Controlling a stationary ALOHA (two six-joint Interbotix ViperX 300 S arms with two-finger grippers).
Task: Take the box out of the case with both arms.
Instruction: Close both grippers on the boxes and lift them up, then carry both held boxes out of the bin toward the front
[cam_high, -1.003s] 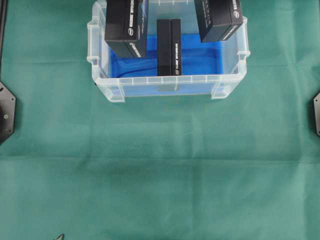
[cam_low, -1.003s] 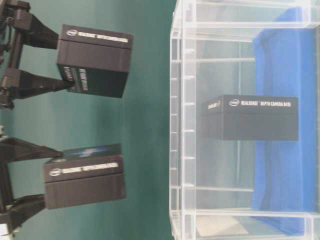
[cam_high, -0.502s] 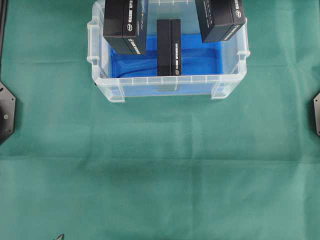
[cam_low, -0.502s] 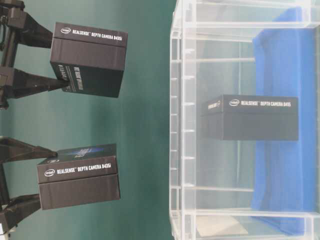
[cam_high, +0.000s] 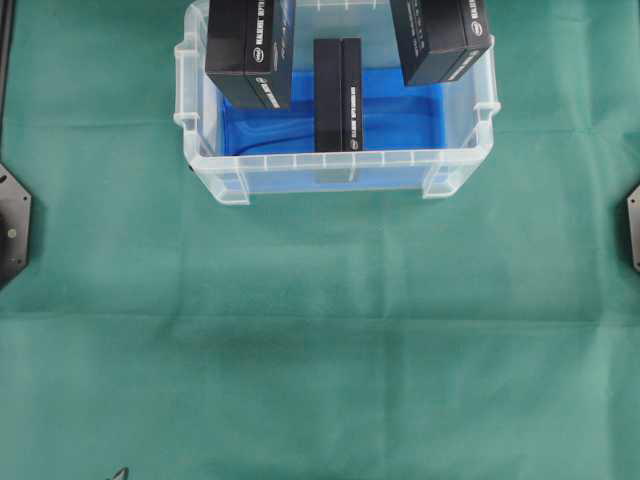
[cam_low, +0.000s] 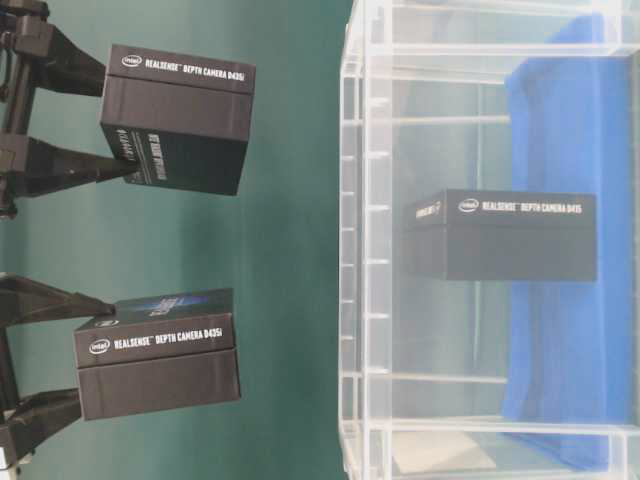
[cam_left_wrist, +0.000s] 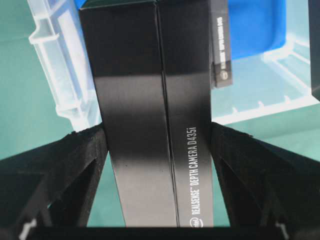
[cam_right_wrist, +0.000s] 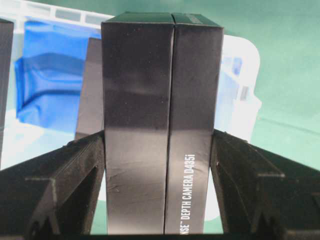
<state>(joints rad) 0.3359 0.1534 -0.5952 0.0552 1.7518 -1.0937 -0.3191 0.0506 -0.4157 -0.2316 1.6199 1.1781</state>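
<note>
Take the case as your landmark: the clear plastic bin sits at the far end of the green-covered worktop, with a blue sheet lining its bottom.

Your left end effector is clenched on a black RealSense D435i box, its two black fingers pressing the box's opposite sides. In the overhead view that left-held box appears over the case's left part, near the far left corner. The table-level view shows it lifted clear above the rim of the case.

Your right end effector is likewise clenched on a second black D435i box, with the fingers tight against both sides. From overhead this right-held box appears over the case's far right corner, turned a little askew to the case walls. It too hangs above the rim, at about the same height as the other.

A third black box, printed RealSense Depth Camera D415, remains inside the case. It stands on edge on the blue sheet, roughly midway between the left and right walls, with its near end close to the case's front wall. Neither end effector touches it.
</note>
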